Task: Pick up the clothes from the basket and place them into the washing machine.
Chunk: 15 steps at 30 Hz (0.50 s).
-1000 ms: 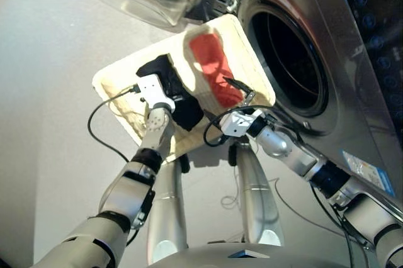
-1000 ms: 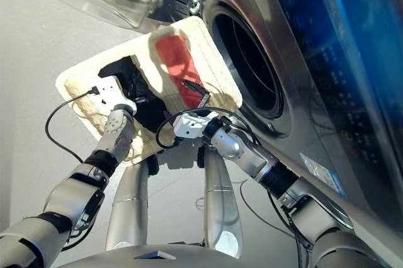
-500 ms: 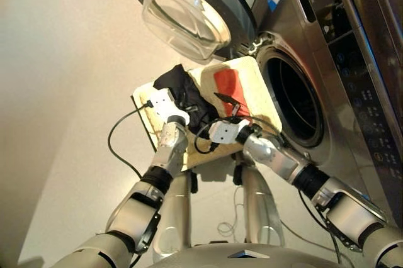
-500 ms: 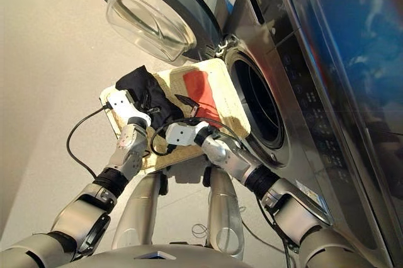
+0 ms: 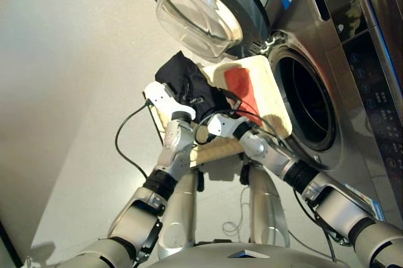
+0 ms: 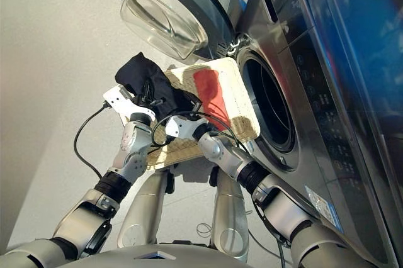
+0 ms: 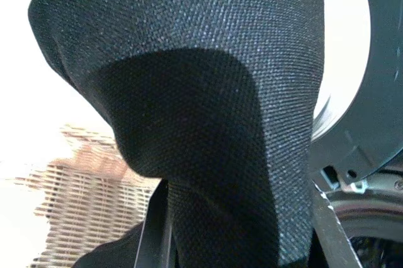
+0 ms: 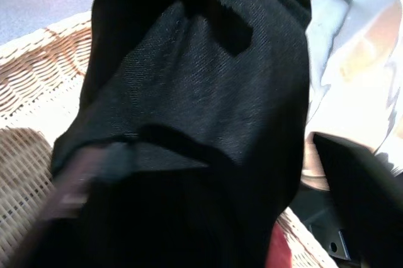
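Holding the dark cloth (image 5: 186, 79) up in the left claw (image 6: 147, 92), pinched shut on it, just over the left end of the basket (image 5: 277, 107). Not in the washing machine (image 5: 352, 92) yet. Still lying flat in the basket: the red cloth (image 5: 242, 89), on the side near the round hole (image 5: 308, 107).

Could go wrong like this:
- Might drop the dark cloth on the floor, with so much of it bunched up and hanging past the basket's edge.
- Might brush the open door (image 5: 201, 7), just above the cloth, on the way over.
- Might bump the right claw (image 5: 228, 106), so close to the cloth and right in the path to the hole.
- Might snag the loose black cable (image 5: 126, 148) hanging by the left arm.

Hard to see:
- Cannot tell if the right claw is open or closed, with dark cloth filling its own view.
- Cannot tell if the dark bundle is one cloth or two, or blue or black.
- Cannot see a third cloth on its own anywhere.
- Cannot see inside the hole, too dark.
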Tool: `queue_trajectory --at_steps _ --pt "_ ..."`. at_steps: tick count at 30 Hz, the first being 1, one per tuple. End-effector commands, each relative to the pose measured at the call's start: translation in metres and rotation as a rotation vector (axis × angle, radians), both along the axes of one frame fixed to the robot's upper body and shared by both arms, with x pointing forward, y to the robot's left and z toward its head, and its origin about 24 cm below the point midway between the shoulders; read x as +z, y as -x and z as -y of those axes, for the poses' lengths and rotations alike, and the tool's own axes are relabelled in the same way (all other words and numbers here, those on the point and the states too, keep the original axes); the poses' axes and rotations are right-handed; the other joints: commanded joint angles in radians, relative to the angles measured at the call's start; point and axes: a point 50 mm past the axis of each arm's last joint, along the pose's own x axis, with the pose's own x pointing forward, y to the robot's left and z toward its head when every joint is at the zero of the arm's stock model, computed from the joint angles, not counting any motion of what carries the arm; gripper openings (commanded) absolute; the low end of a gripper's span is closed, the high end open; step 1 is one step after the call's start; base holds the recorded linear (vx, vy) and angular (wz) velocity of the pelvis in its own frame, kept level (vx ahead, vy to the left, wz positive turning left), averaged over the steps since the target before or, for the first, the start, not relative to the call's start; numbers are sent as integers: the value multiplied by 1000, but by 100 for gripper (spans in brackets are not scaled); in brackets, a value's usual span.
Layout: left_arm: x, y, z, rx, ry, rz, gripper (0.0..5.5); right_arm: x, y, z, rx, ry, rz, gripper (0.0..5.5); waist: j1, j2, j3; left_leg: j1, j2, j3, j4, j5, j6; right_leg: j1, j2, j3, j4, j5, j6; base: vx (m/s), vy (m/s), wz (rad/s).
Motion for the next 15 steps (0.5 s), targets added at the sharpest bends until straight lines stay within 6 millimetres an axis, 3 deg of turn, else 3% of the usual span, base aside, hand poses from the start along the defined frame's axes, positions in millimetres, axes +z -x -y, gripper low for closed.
queue_trajectory --at_steps 1,7,8,9,10,15 --pt "27 9 14 -56 68 158 0 26 -3 -25 37 -86 100 0 12 31 -52 -26 -46 21 15 -36 5 54 2 -20 -20 -37 78 0 0 0" --pt "26 9 13 -53 81 149 0 31 -4 -26 30 -114 116 0 16 33 -59 -28 -45 20 17 -38 8 48 2 -18 -15 -39 78 0 0 0" --pt "26 9 13 -49 79 147 106 30 -4 -24 19 -131 108 0 15 32 -59 -28 -46 20 18 -39 8 47 1 -17 -13 -39 78 0 0 0" --pt "26 9 13 -49 79 147 390 30 -4 -24 19 -131 108 0 15 32 -59 -28 -46 20 18 -39 8 47 1 -17 -13 -39 78 0 0 0" --pt "25 9 12 -48 76 148 550 27 -4 -24 15 -133 100 0 15 31 -59 -28 -46 21 18 -39 8 47 1 -16 -13 -39 78 0 0 0" --pt "20 9 3 -1 86 123 550 13 -2 -13 -73 -180 70 0 14 36 -55 -32 -46 21 22 -39 9 42 0 -12 -12 -36 78 0 0 0"
